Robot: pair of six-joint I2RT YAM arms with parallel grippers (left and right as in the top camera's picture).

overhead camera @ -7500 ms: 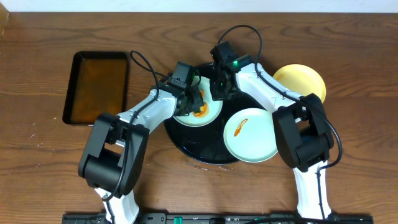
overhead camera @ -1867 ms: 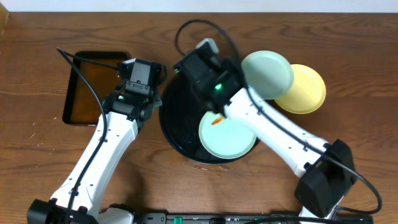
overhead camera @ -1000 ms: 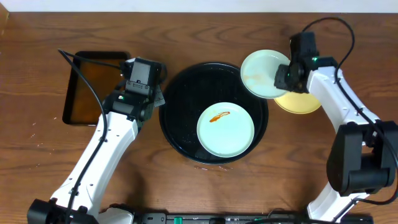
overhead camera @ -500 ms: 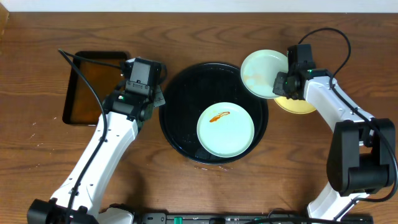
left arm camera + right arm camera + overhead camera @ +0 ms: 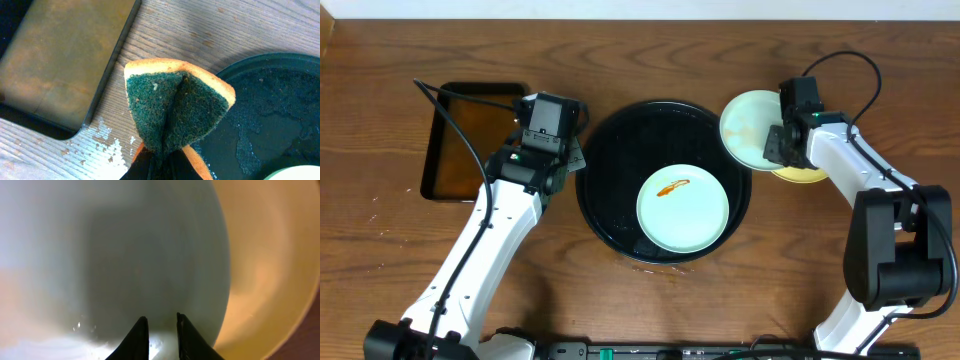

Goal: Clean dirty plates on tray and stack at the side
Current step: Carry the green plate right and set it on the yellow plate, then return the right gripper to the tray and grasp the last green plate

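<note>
The round black tray sits mid-table. A mint-green plate with an orange sauce smear lies on it at the front right. My right gripper is part open on the rim of a second mint-green plate, which carries a faint brownish film. It holds that plate over the tray's right rim and over the yellow plate, which is mostly hidden beneath. The right wrist view shows the jaws on the mint plate, with the yellow plate beside it. My left gripper is shut on a green-and-yellow sponge at the tray's left rim.
A rectangular black tray with a brown inside lies at the far left and also shows in the left wrist view. Water drops lie on the wood between it and the round tray. Wet patches show on the round tray's floor.
My right gripper has carried the mint-green plate off the round tray to the right, and in the last half second further over the yellow plate. The left arm and sponge have moved up and to the left.
</note>
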